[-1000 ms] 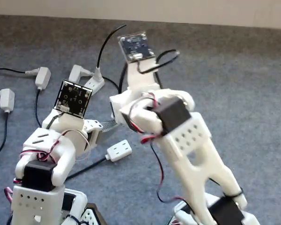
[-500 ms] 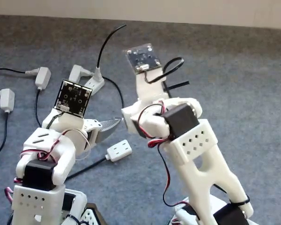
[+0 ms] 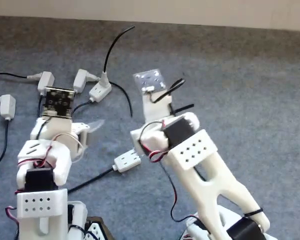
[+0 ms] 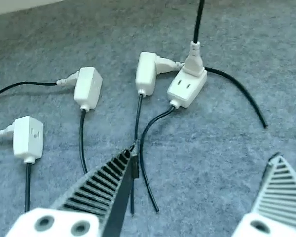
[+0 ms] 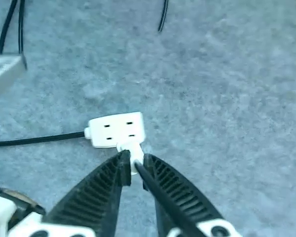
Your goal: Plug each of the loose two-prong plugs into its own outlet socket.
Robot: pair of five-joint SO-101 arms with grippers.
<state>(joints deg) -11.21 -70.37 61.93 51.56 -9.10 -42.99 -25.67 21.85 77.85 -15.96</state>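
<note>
Right gripper point(image 5: 134, 161) clamped on plug point(image 5: 130, 151). Plug touches side of socket point(image 5: 116, 130), mid carpet point(image 5: 227, 89). Left gripper point(image 4: 205, 152) spread wide, holding nothing, over already filled sockets far left. Plug likely light, hard, slick plastic, may twist in pads. Grip flat sides of body, keep prongs clear. Socket light too, probably slides when you push, so brace it with left.

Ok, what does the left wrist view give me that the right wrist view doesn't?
Left wrist: the left gripper, fingers wide apart, above three white connector blocks and a two-slot socket with a seated plug in it. Right wrist: the right gripper shut on a white plug at the edge of a second socket. Both: grey carpet and black cords.
</note>
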